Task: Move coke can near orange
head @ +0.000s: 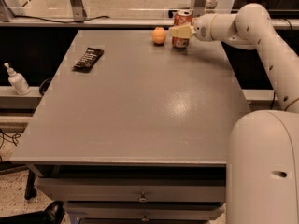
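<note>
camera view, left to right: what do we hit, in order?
white pump bottle → black snack bar wrapper → orange → coke can. The pincer is at the can, reaching in from the right, so it is not ranked separately.

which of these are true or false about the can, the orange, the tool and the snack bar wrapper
1. The coke can stands upright near the far edge of the table. True.
2. The orange sits to the right of the can in the camera view. False: it sits just left of the can.
3. The tool is at the can, at the table's far right. True.
4. The black snack bar wrapper lies against the orange. False: it lies well apart, toward the table's left side.
</note>
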Robot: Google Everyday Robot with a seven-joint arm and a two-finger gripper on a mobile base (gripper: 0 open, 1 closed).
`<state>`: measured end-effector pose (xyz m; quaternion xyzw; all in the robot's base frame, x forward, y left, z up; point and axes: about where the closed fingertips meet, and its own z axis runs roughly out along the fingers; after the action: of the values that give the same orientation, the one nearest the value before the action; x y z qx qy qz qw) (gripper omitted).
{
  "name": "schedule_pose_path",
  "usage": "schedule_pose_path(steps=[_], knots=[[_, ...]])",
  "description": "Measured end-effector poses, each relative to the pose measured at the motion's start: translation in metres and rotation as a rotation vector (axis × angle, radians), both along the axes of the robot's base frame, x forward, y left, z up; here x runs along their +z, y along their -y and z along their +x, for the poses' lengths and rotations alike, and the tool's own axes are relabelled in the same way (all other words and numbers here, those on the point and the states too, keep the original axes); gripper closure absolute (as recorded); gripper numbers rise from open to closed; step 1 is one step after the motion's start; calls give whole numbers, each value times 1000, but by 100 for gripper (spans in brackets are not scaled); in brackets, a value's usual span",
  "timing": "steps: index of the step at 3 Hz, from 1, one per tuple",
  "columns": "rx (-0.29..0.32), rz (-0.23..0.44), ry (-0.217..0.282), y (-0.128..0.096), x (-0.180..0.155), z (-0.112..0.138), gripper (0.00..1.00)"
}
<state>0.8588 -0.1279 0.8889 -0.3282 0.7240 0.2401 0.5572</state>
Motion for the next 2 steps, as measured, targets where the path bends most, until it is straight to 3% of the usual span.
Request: schedule_pose_path(steps=[2], knots=[[3, 14, -25, -3, -9, 2, 13]])
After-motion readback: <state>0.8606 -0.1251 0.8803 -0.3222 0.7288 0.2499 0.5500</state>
